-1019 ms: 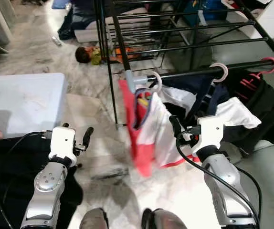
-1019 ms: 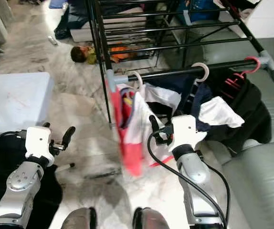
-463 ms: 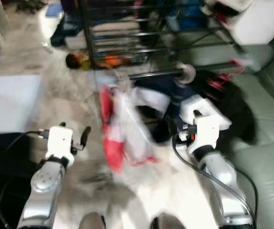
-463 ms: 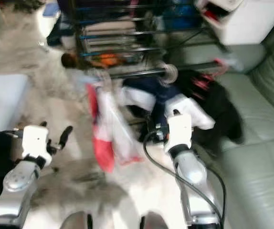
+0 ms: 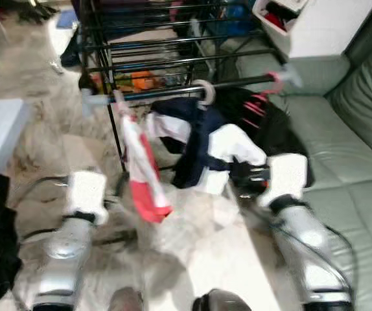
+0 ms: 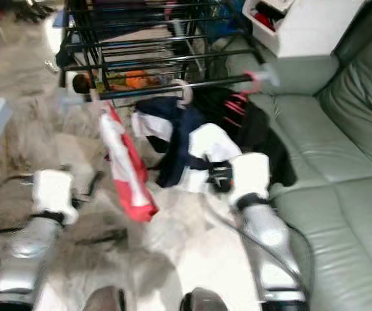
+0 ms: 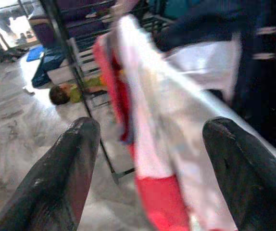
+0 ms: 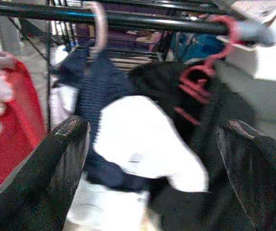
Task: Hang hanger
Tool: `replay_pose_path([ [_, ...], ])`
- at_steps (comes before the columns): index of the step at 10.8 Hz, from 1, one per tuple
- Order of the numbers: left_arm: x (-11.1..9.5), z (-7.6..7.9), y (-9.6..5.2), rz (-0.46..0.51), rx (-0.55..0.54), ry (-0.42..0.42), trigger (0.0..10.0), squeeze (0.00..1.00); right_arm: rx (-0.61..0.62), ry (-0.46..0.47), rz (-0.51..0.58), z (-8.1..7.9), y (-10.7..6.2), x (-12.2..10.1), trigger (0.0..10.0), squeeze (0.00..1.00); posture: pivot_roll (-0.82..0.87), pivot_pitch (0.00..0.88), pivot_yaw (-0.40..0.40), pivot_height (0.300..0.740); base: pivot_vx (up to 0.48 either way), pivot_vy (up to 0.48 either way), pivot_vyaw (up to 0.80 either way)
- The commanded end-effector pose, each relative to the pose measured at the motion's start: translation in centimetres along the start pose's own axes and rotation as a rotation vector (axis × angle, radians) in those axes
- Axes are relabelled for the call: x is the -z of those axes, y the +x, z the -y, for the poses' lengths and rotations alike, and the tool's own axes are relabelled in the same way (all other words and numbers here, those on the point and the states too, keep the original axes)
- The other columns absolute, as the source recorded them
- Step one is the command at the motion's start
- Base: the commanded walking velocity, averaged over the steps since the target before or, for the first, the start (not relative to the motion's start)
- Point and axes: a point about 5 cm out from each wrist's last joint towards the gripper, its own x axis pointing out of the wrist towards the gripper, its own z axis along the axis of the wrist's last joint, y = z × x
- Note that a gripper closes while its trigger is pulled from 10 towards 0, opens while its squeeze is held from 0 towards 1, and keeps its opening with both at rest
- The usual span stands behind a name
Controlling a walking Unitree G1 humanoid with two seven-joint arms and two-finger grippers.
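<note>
Nearest to me, both arms are raised with nothing in them. My left pincer (image 7: 145, 178) stands wide open, its two fingers framing the red and white garment (image 5: 140, 172) just ahead. My right pincer (image 8: 152, 168) is equally spread and empty, pointed at the dark navy and white garment (image 8: 128, 139).

Beyond them runs the front rail (image 5: 173, 92) of the black drying rack (image 5: 147, 39). The task's hangers are already on it: a pale-hooked hanger (image 5: 205, 92) carrying the navy and white piece, and a pink hanger (image 8: 200, 82) under a black garment (image 5: 270, 120) toward the green sofa (image 5: 348, 142). I judge the job done, or nearly so.

These hangers should be light and stiff, but the soft cloth makes them swing. If one needs reseating, I would take it at the neck just below the hook, not by the fabric.

The right wrist view shows both hooks wrapped over the rail, which the blurred head views barely resolve. The head views give the rack's further rails and the marble floor (image 5: 43, 142).
</note>
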Motion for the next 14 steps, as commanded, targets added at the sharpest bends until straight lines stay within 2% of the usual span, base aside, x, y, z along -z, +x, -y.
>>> replay_pose_path([
  [1,0.1,-0.8,-0.1,-0.006,-0.022,0.022,10.0,0.0,-0.004,0.008,0.019,-0.3,0.3,-0.5,10.0,0.91,-0.01,0.076,-0.022,0.74,0.0,-0.251,0.0],
  [2,0.1,-0.8,-0.1,-0.005,-0.03,0.014,10.0,0.0,-0.004,0.003,0.013,-0.2,0.3,-0.2,10.0,0.76,-0.01,0.076,-0.022,0.74,0.0,0.0,0.0],
  [3,0.3,-1.2,0.0,-0.013,-0.089,0.016,10.0,0.0,-0.007,0.001,0.001,-0.2,0.2,0.0,10.0,0.5,-0.01,0.063,-0.015,0.74,0.0,0.0,0.0],
  [4,0.9,-1.6,0.0,-0.044,-0.144,0.026,10.0,0.0,-0.011,0.001,-0.003,-0.4,0.4,0.3,10.0,0.08,-0.01,0.043,0.001,0.74,0.0,0.0,0.0],
  [5,1.4,-2.0,0.0,-0.052,-0.188,0.084,10.0,0.0,0.006,0.005,0.003,-0.3,0.9,0.5,10.0,0.0,0.0,0.015,0.015,0.74,0.0,0.0,0.0],
  [7,1.5,-2.7,0.3,-0.051,-0.202,0.077,10.0,0.0,0.027,0.002,0.009,-0.1,1.3,1.1,10.0,0.0,0.03,0.0,0.024,0.74,0.0,0.0,0.4],
  [8,1.3,-2.6,0.7,-0.037,-0.163,0.134,10.0,0.0,0.031,0.007,0.002,0.0,1.5,1.5,10.0,0.0,0.03,0.0,0.017,0.74,0.0,0.0,0.8],
  [9,0.5,-4.2,1.7,-0.015,-0.18,0.155,10.0,0.0,0.022,0.025,-0.002,-0.1,2.1,1.6,10.0,0.0,0.03,0.0,0.019,0.74,0.0,0.0,0.73],
  [10,0.1,-5.1,2.0,-0.013,-0.206,0.151,10.0,0.0,0.01,0.004,0.014,-0.1,2.6,1.3,10.0,0.0,0.02,0.0,0.025,0.74,0.0,0.0,0.0],
  [11,0.0,-5.4,1.9,-0.012,-0.23,0.121,10.0,0.0,0.051,0.005,0.028,0.7,2.8,0.9,10.0,0.0,0.01,0.0,0.03,0.74,0.0,0.0,0.0],
  [12,0.1,-4.8,1.7,-0.003,-0.221,0.083,10.0,0.0,0.101,-0.021,0.023,1.8,2.7,1.1,10.0,0.0,0.0,0.0,0.034,0.74,0.0,0.0,0.0],
  [13,0.5,-4.1,1.5,-0.007,-0.211,0.055,10.0,0.0,0.127,-0.033,0.017,2.2,2.2,1.2,10.0,0.0,-0.01,0.0,0.032,0.74,0.0,0.0,0.0],
  [14,1.0,-2.6,1.4,0.0,-0.171,0.022,10.0,0.0,0.182,-0.006,-0.022,2.9,1.3,2.2,10.0,0.0,-0.02,0.0,0.03,0.74,0.0,0.0,0.0],
])
